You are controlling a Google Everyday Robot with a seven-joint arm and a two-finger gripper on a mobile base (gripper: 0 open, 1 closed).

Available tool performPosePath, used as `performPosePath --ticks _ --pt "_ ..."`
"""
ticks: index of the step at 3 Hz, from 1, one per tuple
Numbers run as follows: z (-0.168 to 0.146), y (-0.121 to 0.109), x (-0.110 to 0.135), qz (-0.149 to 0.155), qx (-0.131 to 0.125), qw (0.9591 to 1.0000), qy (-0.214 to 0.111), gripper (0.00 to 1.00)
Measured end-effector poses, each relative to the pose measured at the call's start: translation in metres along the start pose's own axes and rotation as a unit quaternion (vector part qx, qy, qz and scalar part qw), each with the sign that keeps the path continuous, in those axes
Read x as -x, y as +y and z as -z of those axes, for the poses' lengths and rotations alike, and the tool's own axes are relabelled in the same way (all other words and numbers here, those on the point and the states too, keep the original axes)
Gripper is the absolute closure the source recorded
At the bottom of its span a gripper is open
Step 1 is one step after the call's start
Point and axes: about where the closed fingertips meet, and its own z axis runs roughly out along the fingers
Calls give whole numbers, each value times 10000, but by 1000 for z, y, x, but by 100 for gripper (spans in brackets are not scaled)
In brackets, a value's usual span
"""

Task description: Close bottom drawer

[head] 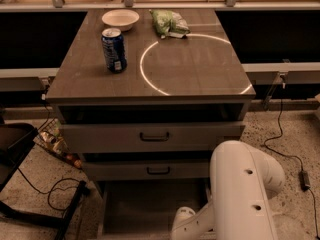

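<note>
The grey cabinet [150, 64] has three drawers. The bottom drawer [145, 209] is pulled out, and its deep grey tray shows open below the middle drawer front [158, 170]. Its own front and handle lie below the picture's edge. My white arm [245, 194] comes in from the lower right and bends down over the tray's right front part, with a wrist link [184, 221] at the bottom edge. The gripper is hidden below the frame's edge, past that wrist link.
The top drawer front [154, 135] stands slightly out. On the cabinet top are a blue can [114, 50], a white bowl [120, 19] and a green bag [169, 23]. A dark chair base [20, 149] and cables lie on the floor to the left, and a cable [295, 159] to the right.
</note>
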Motion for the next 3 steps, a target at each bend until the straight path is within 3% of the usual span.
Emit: performPosePath --ticks 2,3 --pt "27 -42 15 40 -831 9964 -130 100" --pt "27 -42 10 40 -831 9964 -130 100"
